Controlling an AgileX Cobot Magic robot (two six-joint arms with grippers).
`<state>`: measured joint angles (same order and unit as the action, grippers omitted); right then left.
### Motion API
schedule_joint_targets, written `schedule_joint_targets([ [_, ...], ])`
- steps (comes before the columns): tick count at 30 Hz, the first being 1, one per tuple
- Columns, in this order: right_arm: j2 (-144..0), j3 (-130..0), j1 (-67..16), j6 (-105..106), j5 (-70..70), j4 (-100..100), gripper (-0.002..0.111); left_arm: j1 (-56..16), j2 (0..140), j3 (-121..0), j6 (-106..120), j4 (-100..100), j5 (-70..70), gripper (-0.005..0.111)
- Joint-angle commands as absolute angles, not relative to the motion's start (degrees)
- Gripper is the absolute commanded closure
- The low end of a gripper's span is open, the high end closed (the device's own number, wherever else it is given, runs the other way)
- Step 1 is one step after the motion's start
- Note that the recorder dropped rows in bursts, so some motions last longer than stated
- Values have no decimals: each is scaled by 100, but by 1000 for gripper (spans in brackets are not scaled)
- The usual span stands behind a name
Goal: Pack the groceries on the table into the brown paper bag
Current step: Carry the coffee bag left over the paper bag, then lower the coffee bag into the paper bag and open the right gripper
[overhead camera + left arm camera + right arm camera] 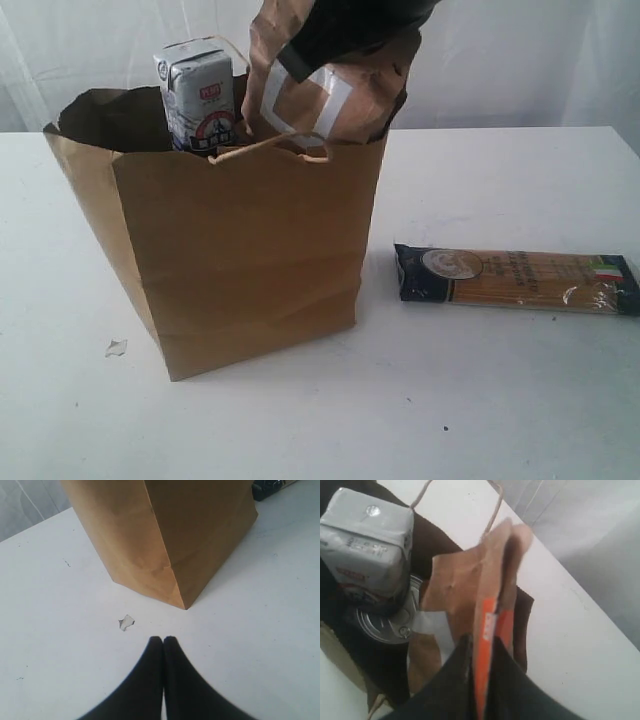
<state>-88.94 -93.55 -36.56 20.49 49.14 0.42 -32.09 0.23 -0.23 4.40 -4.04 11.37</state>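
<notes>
The brown paper bag stands upright on the table, its mouth open. A white-blue carton pokes out of it, standing on a pull-tab can inside. My right gripper is shut on the brown pouch with orange label, which hangs tilted over the bag's mouth with its lower end inside the rim. The dark-blue spaghetti packet lies flat on the table to the right of the bag. My left gripper is shut and empty, well above the table, out in front of the bag.
A small white crumb lies on the table left of the bag. A twisted paper handle curls over the bag's front rim. A pale curtain hangs behind the table.
</notes>
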Motion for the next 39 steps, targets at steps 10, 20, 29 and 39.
schedule_joint_targets([
  [10, -9398, -9418, -3659, 2080, 4960, 112, 108, -3212, 0, 0, 430, -374, 1141, 106],
  [20, -9420, -9418, -3713, 2080, 5381, 255, 108, -3212, 0, 0, 430, -374, 1141, 106],
  [29, -9420, -9418, -3713, 2080, 5358, 301, 108, -3212, 0, 0, 430, -374, 1141, 106],
  [39, -9420, -9418, -3713, 2080, 5358, 312, 108, -3212, 0, 0, 430, -374, 1141, 106],
])
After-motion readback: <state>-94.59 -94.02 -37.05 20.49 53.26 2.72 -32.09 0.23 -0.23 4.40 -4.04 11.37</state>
